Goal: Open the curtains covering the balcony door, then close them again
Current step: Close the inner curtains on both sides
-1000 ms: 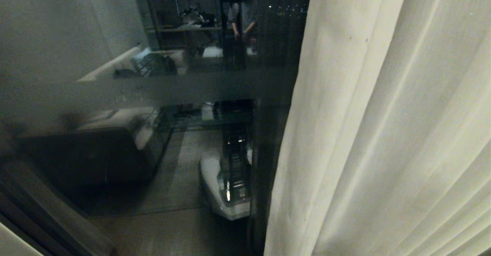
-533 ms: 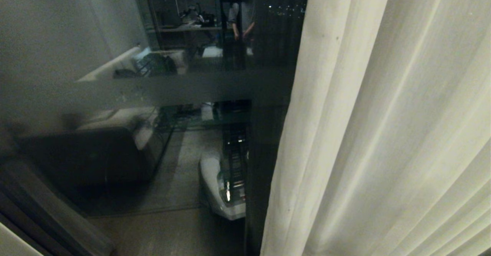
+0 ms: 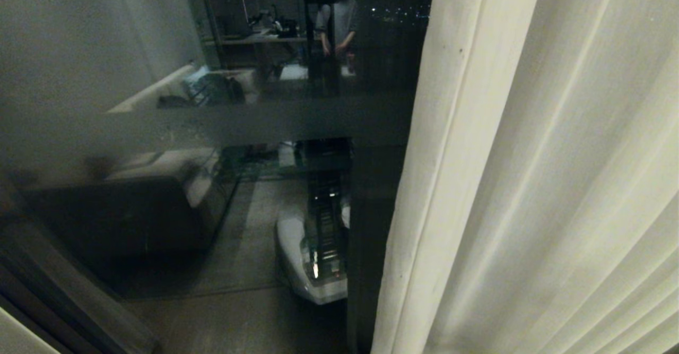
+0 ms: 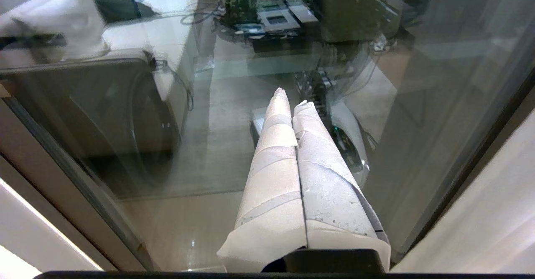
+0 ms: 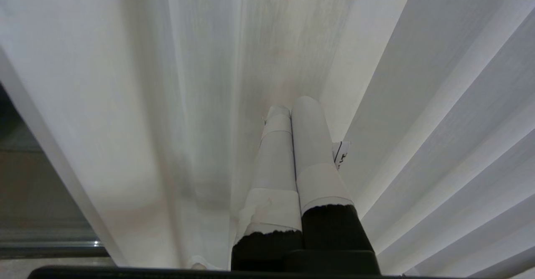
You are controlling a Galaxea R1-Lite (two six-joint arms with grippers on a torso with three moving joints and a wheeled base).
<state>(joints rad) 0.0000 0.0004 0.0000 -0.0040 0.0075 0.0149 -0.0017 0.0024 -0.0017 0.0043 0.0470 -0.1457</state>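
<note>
Head view first, reading from the left: the balcony door [image 3: 159, 184] fills that half, one dark glass pane with one frosted band [image 3: 212, 123] running level across it. In the glass I count one reflected person [image 3: 338, 22] standing far back, one pale sofa [image 3: 159, 91] and the robot's own white base [image 3: 310, 269]. One dark upright of the door frame [image 3: 371, 210] comes next, and beyond it one cream curtain panel [image 3: 530, 184] covers the whole right half, its hemmed edge lying along that upright and its pleats running top to bottom. A second panel does not show, and neither arm appears here.

From the left wrist, the left gripper [image 4: 290, 97] has two white-wrapped fingers [image 4: 271, 178] pressed together with nothing between them. Ahead of their tips is the bare glass; the curtain's edge [image 4: 480, 229] hangs off to one side of them, apart from them.

From the right wrist, the right gripper [image 5: 292, 105] also has two wrapped fingers [image 5: 311, 145], together and empty. Their tips point into a fold of the curtain [image 5: 167, 82], pleats on both sides; whether they touch the cloth I cannot tell.
</note>
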